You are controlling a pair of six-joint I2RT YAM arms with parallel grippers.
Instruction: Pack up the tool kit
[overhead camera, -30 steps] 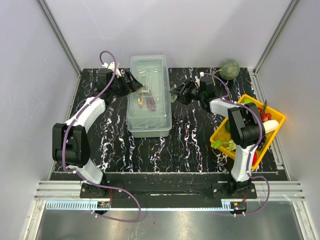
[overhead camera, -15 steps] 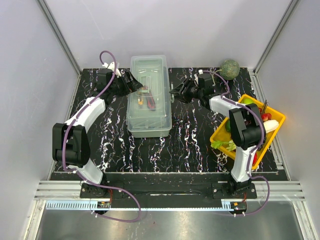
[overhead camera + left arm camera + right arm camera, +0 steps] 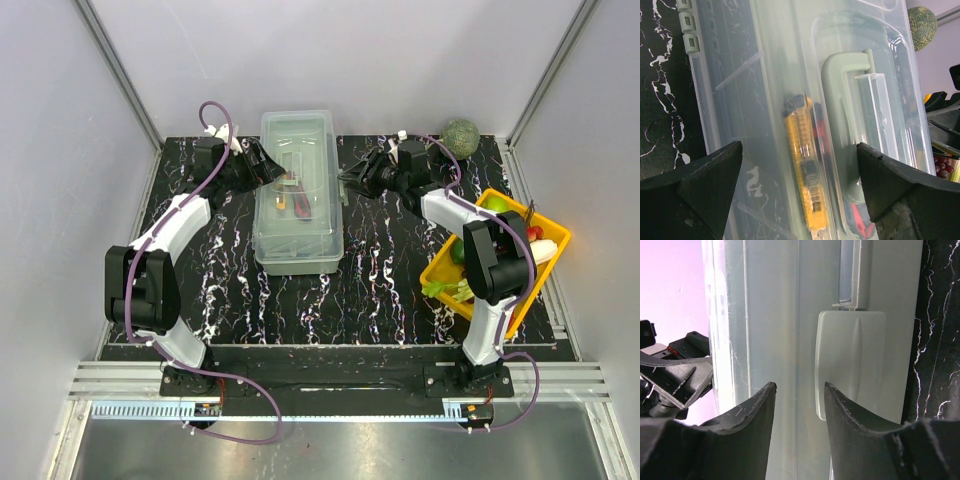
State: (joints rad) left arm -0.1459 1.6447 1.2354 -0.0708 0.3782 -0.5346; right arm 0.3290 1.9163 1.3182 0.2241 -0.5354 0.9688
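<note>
Clearly the toolbox sits at the far middle of the table, lid down, with the knife and pliers showing through it. 2 grippers flank it: the left gripper spread wide at the left rim, the right gripper parted narrowly, facing the side latch. A push there may slide the box leftward, or the fingers may skid off the smooth latch. Bare table lies nearside; the fruit tray is well apart.

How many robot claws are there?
2. The left claw is open at the toolbox's left side. The right claw is open at its right side, facing the latch.
</note>
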